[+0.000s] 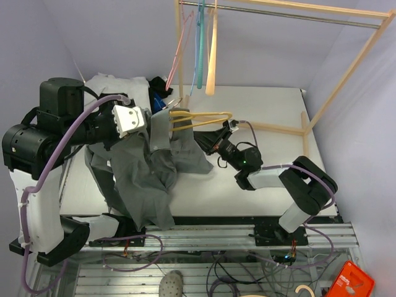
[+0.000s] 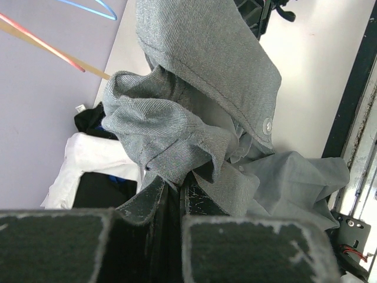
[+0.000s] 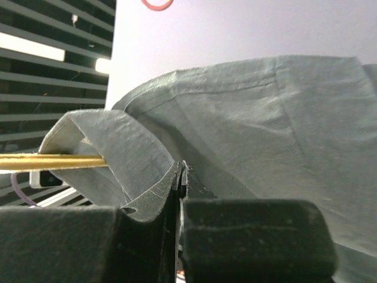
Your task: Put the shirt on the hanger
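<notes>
The grey shirt [image 1: 139,179] hangs in a bunched drape from my left gripper [image 1: 150,120], raised over the table's left side. In the left wrist view that gripper [image 2: 177,187] is shut on a fold of the shirt [image 2: 194,88]. The yellow hanger [image 1: 204,116] lies level just right of it, its left end tucked into the fabric. My right gripper [image 1: 209,146] is raised at the shirt's right edge. Seen from the right wrist, this gripper [image 3: 181,174] is shut in front of the shirt [image 3: 265,124], with the hanger's yellow bar [image 3: 53,160] running into a fold on the left.
A wooden rack [image 1: 346,74] stands over the back of the table [image 1: 266,108], with pink, teal and cream hangers [image 1: 199,43] on its rail. A white garment [image 2: 97,162] and a dark one [image 2: 91,121] lie at the back left.
</notes>
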